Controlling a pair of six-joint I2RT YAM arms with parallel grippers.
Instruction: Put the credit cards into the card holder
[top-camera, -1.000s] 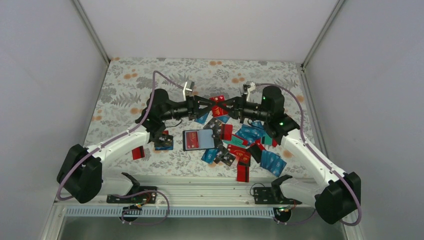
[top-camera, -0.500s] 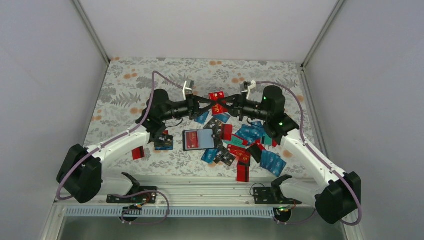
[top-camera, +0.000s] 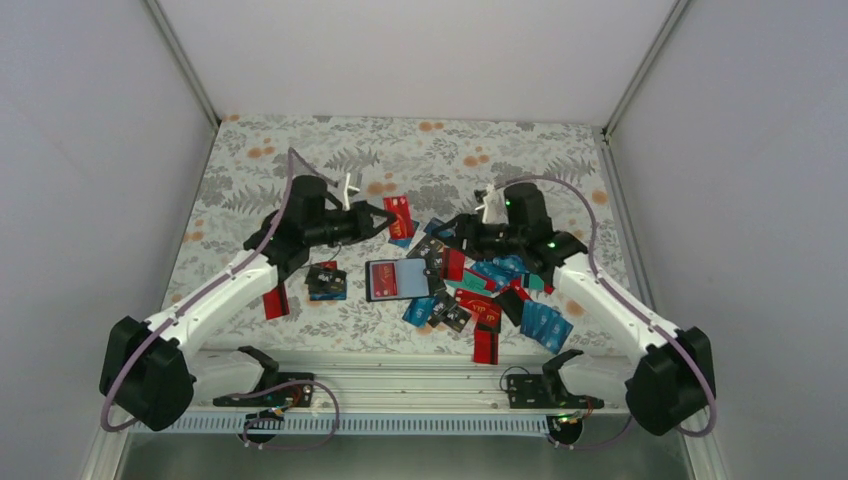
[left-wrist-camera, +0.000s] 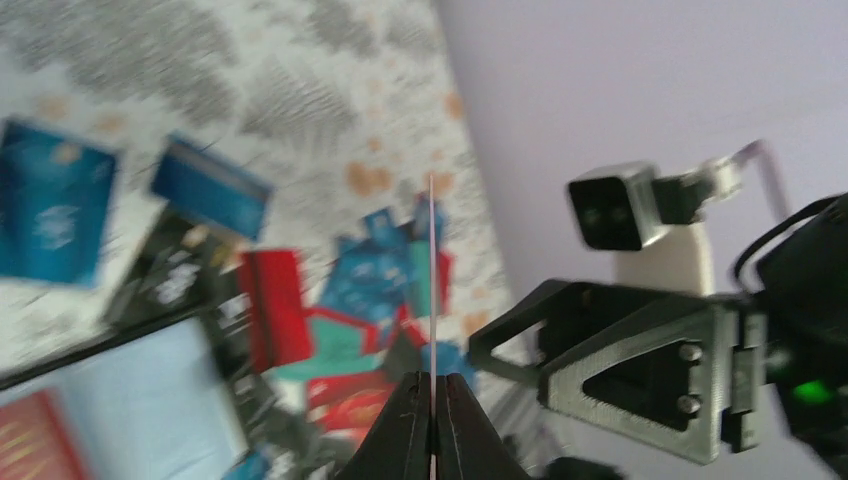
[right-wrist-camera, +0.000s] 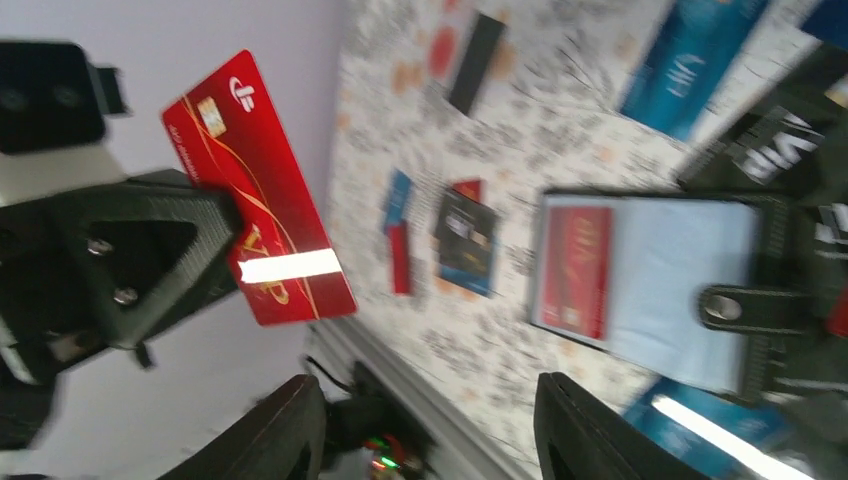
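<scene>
**One card in, one in hand, the pile left to do**

Left jaws are pinched shut on a red credit card (right-wrist-camera: 258, 190), gripped by one edge and held in the air above the bench (top-camera: 280, 165). In the left wrist view we see it edge-on between the fingertips (left-wrist-camera: 410, 425).

Right jaws are spread wide with nothing in them. They hover just right of that card, over the far side of the pile.

The card holder (top-camera: 400, 279) lies open and flat on the bench near centre, on the near side of both jaws. A second red card (right-wrist-camera: 573, 272) looks seated in its left pocket. The rest of the inside shows a pale blue panel with the strap (right-wrist-camera: 740, 305) across it.

The remaining credit cards (top-camera: 545, 322) (blue, red, teal, black) lie loose. Most are heaped right of the holder and up against it, and a few (top-camera: 327, 282) sit apart on its left.

We judge the job barely started. The held card has yet to reach a pocket, and many more need picking after it.
</scene>
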